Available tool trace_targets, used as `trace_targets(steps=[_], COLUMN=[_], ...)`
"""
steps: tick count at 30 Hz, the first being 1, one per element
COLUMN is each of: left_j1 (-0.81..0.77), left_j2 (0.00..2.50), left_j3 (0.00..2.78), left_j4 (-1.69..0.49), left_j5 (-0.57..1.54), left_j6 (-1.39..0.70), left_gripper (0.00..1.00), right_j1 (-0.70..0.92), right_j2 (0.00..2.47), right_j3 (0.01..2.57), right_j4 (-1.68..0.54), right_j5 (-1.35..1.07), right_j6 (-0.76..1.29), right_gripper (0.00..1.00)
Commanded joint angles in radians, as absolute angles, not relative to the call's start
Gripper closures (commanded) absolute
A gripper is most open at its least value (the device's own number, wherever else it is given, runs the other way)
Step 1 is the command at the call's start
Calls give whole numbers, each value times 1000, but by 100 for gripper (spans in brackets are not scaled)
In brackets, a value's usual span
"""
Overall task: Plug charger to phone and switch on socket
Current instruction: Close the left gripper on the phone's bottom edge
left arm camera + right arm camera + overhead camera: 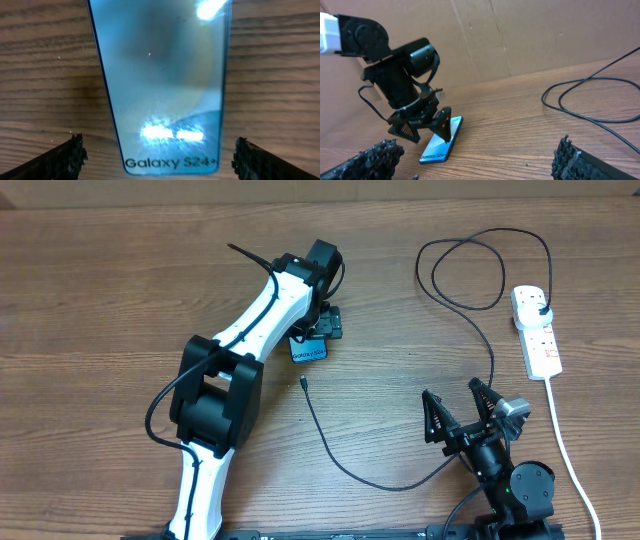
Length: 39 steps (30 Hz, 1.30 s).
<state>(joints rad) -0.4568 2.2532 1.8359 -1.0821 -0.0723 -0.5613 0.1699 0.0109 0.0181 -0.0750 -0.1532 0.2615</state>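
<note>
A robot lab or test room, a brown wooden table [100,280], a plain cardboard wall [520,35] standing behind it, a white and black robot arm [262,310] over the table, a small black robot arm [500,465] near its edge

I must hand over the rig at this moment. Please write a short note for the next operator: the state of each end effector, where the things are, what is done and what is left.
Left end effector: open, one finger on each side of the phone's lower end, not closed on it.
Right end effector: open, holding nothing.
Charger: lying loose; its connector tip is free, close to the phone; its plug appears seated in the socket.
Done: plug in the socket, it seems.
Left: connector into the phone, switch on. The switch state cannot be read.
</note>
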Motion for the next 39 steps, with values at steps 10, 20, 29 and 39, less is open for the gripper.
trace_targets(steps=[10,20,29,39], left_j1=[-450,-434,-426,-426], left_j2=[2307,2334,2335,2335], left_j3=[1863,1863,1863,1863], left_j4=[-1028,-1015,-996,-982], left_j5=[-77,-77,-47,-38], left_j6=[-633,-663,-662,-688], left_gripper=[0,0,0,1], right_j1=[165,165,165,165], right_j2=[3,3,3,3], right_j3=[8,8,8,8], right_j4=[-70,-70,-70,-70], right_j5=[-159,-159,-159,-159], right_j6=[260,260,261,261], right_gripper=[0,0,0,0])
